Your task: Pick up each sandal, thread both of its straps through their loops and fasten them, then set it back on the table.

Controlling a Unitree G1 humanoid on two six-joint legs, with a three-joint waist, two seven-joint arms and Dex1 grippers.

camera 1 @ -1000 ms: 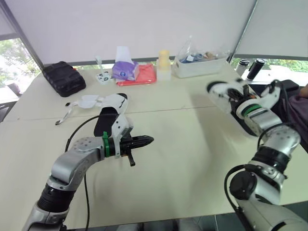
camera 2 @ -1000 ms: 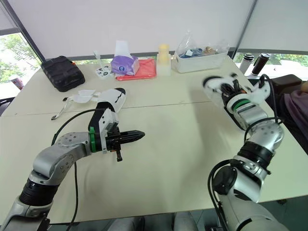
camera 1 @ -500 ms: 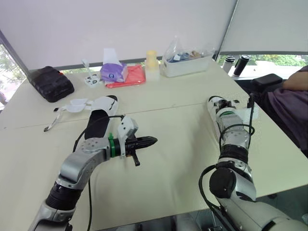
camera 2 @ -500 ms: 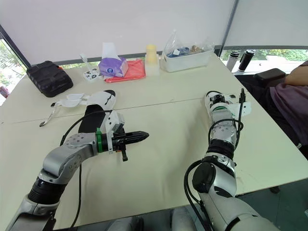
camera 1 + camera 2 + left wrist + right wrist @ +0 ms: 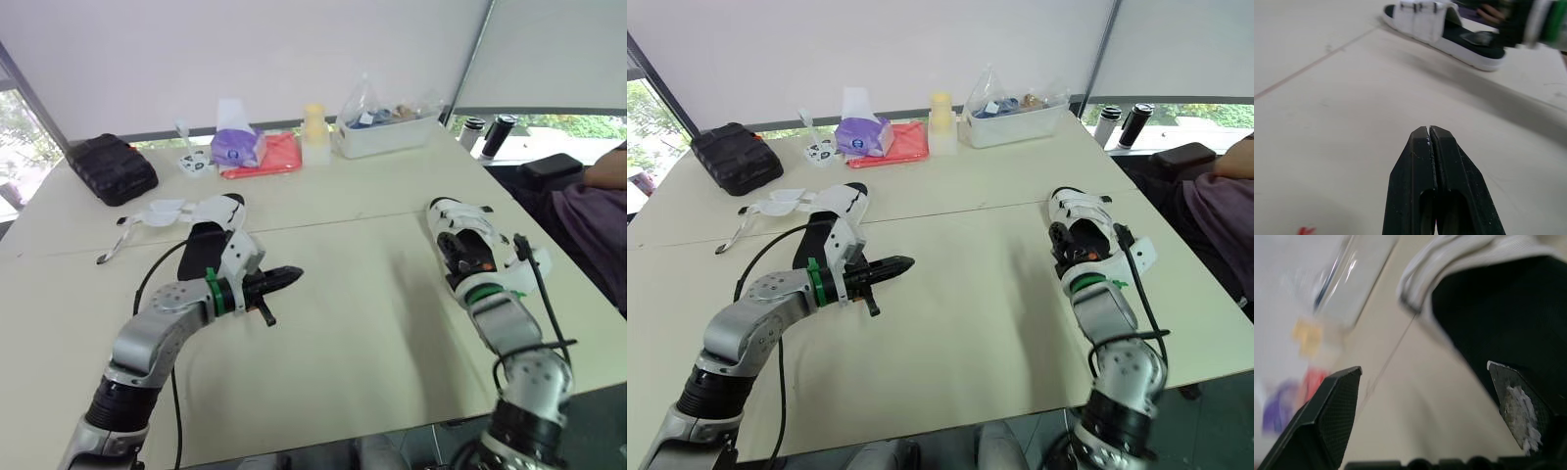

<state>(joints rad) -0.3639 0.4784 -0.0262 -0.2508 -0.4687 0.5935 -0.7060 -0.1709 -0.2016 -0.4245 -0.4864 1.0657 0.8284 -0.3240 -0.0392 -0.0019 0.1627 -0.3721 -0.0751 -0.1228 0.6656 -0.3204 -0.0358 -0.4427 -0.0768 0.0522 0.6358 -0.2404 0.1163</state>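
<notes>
Right wrist view: right gripper (image 5: pixel 1423 368) spread wide over the black footbed of the three-o'clock sandal (image 5: pixel 1484 303); left gripper (image 5: pixel 1429 131) pinched shut, empty.

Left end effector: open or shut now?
Shut. The left end effector has its two black fingers pressed together, no gap, holding nothing.

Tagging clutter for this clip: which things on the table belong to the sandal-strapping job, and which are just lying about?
Job: sandal with loose straps, second sandal, left gripper, right gripper.
Lying about: black case, tissue pack, red cloth, yellow-capped bottle, clear tub, dark flasks.
</notes>
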